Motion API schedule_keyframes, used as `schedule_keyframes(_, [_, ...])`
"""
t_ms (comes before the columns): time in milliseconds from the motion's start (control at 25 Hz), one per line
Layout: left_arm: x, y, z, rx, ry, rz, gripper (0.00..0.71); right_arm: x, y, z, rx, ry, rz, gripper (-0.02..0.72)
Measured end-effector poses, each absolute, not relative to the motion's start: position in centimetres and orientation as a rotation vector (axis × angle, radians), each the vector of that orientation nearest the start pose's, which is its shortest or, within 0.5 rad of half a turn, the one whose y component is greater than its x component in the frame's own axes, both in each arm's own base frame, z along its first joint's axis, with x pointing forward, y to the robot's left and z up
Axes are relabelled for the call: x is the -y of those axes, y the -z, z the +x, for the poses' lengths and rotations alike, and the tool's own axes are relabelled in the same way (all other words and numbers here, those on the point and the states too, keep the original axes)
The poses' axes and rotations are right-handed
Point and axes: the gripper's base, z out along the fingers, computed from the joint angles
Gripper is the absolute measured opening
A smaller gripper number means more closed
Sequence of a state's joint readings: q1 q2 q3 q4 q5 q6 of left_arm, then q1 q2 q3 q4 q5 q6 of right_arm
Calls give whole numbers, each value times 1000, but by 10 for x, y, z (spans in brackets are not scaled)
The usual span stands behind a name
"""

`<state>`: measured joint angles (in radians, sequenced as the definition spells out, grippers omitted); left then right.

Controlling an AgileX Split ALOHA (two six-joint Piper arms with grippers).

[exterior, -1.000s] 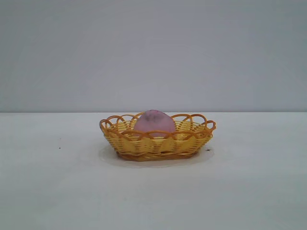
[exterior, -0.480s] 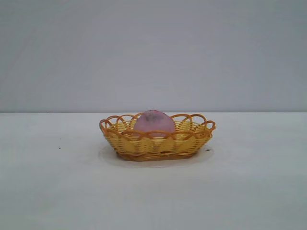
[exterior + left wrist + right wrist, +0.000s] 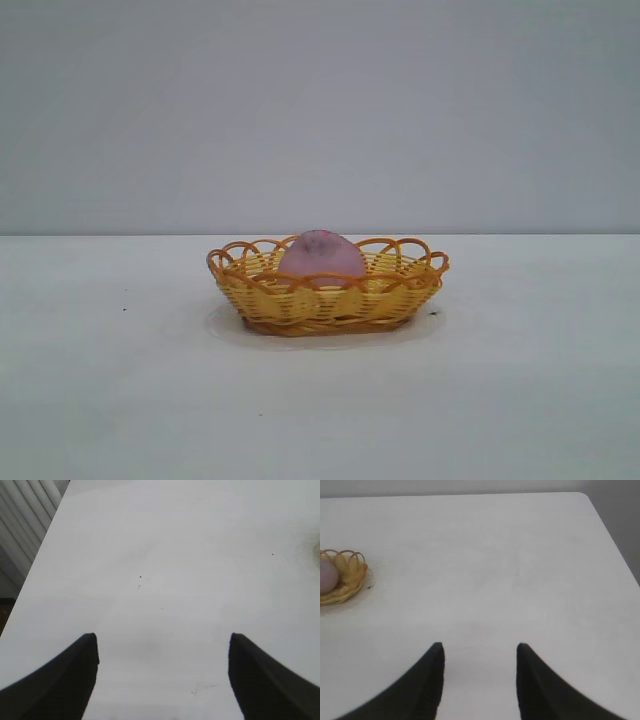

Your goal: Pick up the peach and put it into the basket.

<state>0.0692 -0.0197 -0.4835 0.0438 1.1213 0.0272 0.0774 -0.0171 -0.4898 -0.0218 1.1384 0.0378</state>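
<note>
one peach (image 3: 322, 254), matte pinkish-mauve, rounded with a faint dark-speckled patch near the top, sits inside the basket (image 3: 400, 290). basket is shallow, oval, yellow-orange wicker, tight weave on the wall and an open looped scalloped rim. peach top pokes above the rim loops; its lower half is hidden behind the front wall. basket stands flat on the worktop (image 3: 120, 400), roughly mid-frame in the exterior view.

neither arm shows in the exterior view. both are pulled back off the basket.

left gripper (image 3: 162, 672): dark, smooth, tapered fingers (image 3: 65, 680) spread wide, nothing between them, only bare worktop below. a sliver of something yellowish sits at the edge of the left wrist view; can't tell what it is.

right gripper (image 3: 479, 677): same dark tapered fingers (image 3: 420, 685), parted with a clear gap, holding nothing. in the right wrist view the basket (image 3: 351, 577) with the peach (image 3: 327, 576) in it lies well apart from the gripper, off to one side and partly cut by the frame edge.

worktop is white, matte, smooth, with a few tiny dark specks. one rounded corner (image 3: 585, 497) shows in the right wrist view. the left wrist view shows a worktop edge with pale ribbed slats (image 3: 25, 510) beyond it. plain grey-white wall (image 3: 320, 110) behind the worktop.
</note>
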Motion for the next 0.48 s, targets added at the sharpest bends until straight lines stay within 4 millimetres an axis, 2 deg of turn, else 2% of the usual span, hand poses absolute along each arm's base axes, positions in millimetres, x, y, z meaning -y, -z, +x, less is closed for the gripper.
schedule_keyframes(480, [-3, -268, -9, -2102, -102, -32, 503, 3, -268, -10, -2116, -42, -40, 322])
